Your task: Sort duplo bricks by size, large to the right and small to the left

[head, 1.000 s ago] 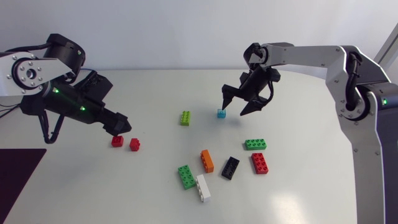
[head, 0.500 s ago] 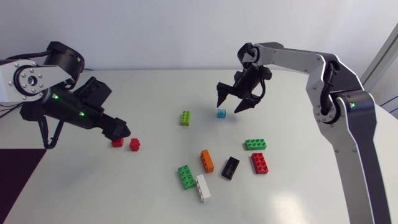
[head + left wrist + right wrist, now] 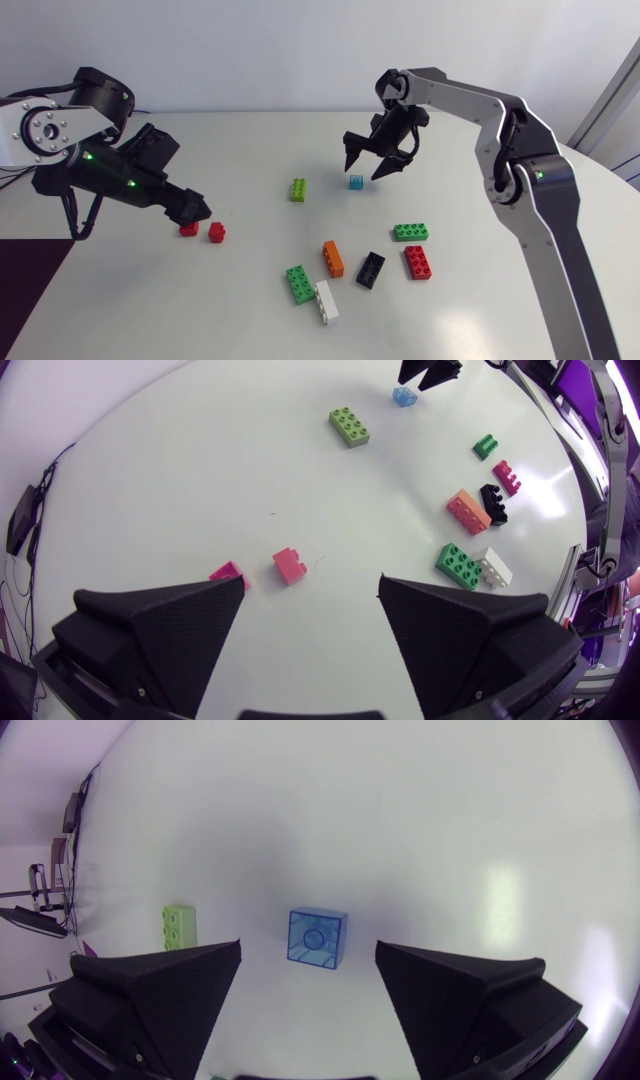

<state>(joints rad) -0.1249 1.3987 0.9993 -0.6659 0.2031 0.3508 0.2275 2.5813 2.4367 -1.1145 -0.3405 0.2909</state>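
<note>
Two small red bricks (image 3: 187, 229) (image 3: 216, 232) lie at the left; my left gripper (image 3: 192, 207) hangs open well above the table, the right one lying ahead between its fingers. A small clear-blue brick (image 3: 355, 182) lies near the middle. My right gripper (image 3: 368, 160) hovers open over the blue brick (image 3: 317, 939), fingers apart on either side of it and not touching. A lime brick (image 3: 298, 189) lies to its left. Orange (image 3: 333, 258), black (image 3: 371, 269), green (image 3: 299, 284), white (image 3: 326, 302), red (image 3: 418, 262) and another green brick (image 3: 411, 232) lie toward the front right.
A dark mat (image 3: 30, 290) covers the table's front left corner. The white table (image 3: 480, 310) ends in a curved edge at the right. The lime brick (image 3: 180, 925) lies beside my right gripper's finger.
My right gripper has swung left and slightly back, coming over the blue brick. My left gripper has dipped a little toward the red bricks. No brick has moved.
</note>
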